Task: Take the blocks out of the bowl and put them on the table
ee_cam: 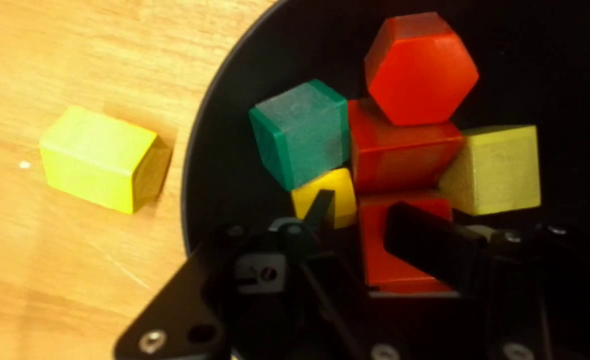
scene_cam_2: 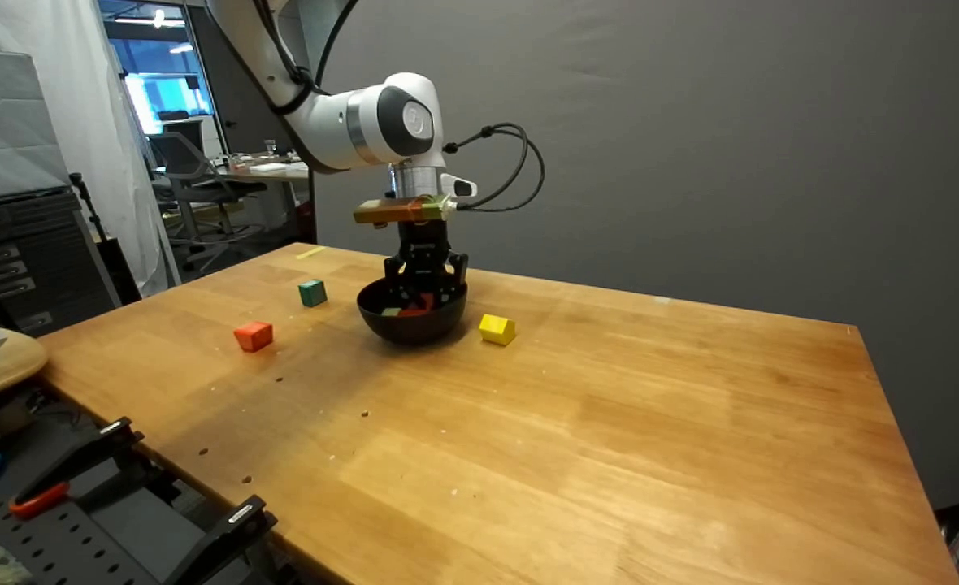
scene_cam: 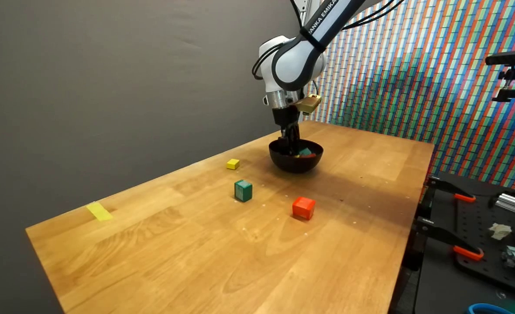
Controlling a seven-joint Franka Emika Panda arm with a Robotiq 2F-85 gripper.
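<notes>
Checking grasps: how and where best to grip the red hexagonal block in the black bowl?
Probably from above, gripping the red hexagonal block by its upper-left and lower-right sides in the wrist view: straight and opposite, whereas its bottom edge overlaps a boxy red block.

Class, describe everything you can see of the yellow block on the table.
The yellow block, much smaller than the bowl, is bright and flat-sided, with clear edges, perhaps painted wood. In the wrist view, its end nearest the bowl looks darker. It rests on the table beside the bowl, apart from it, and touches nothing else.
</notes>
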